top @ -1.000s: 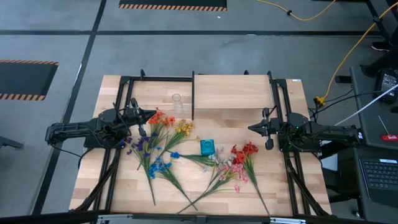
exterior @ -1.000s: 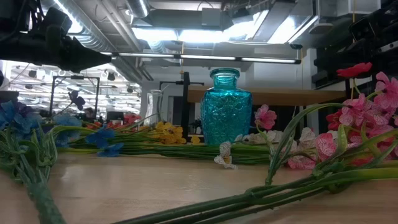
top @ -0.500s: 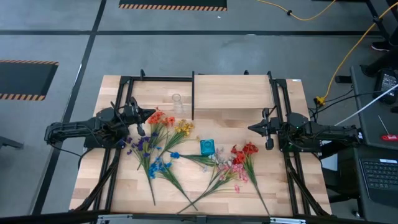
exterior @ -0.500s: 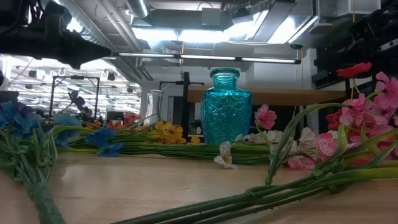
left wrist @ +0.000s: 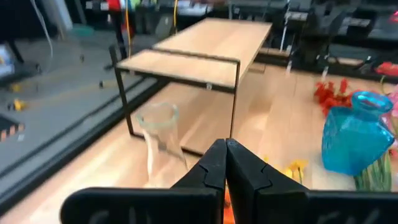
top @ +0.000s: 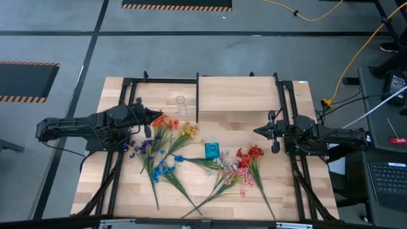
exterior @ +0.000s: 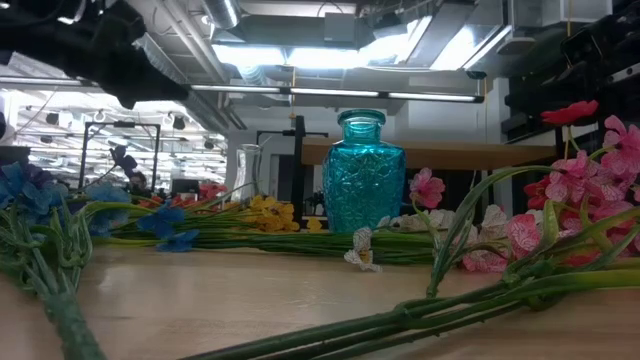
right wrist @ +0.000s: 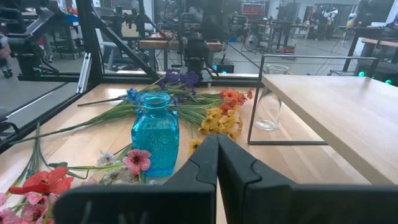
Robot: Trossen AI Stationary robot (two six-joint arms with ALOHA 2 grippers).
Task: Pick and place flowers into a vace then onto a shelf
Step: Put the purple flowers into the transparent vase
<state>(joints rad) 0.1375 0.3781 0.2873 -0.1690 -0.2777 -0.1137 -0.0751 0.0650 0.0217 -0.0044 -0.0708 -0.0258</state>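
Flowers [top: 191, 162], artificial stems with long thin green stalks, lie loose on the light-wood tabletop [top: 95, 184] in roughly seven colour clusters: red-orange [top: 164, 121], yellow [top: 189, 130], purple [top: 145, 146], blue [top: 163, 170], red [top: 250, 153], pink [top: 236, 173] and white [top: 222, 161]. Exact stem count cannot be told, as the stalks cross.

Two containers stand upright. One small turquoise patterned glass vase [top: 212, 151] sits near the table's centre, with blooms all around its base; seen from the low view its neck [exterior: 361, 118] holds no stem. One clear glass vase [top: 181, 102] stands at about 11 o'clock from the turquoise one, just beside the shelf's near-left leg, and it too holds nothing.

One shelf [top: 238, 95], a rectangular light-wood board on thin black metal legs, stands at 12 o'clock of the table, its top bare.

Two dark arms are over the table. At 9 o'clock, the left gripper [top: 151, 116] has its fingers pressed together on nothing, raised above the red-orange blooms; its wrist view shows the tips [left wrist: 225, 152] meeting, with the clear vase and shelf ahead. At 3 o'clock, the right gripper [top: 257, 131] waits with fingers likewise closed and empty, well apart from the turquoise vase.
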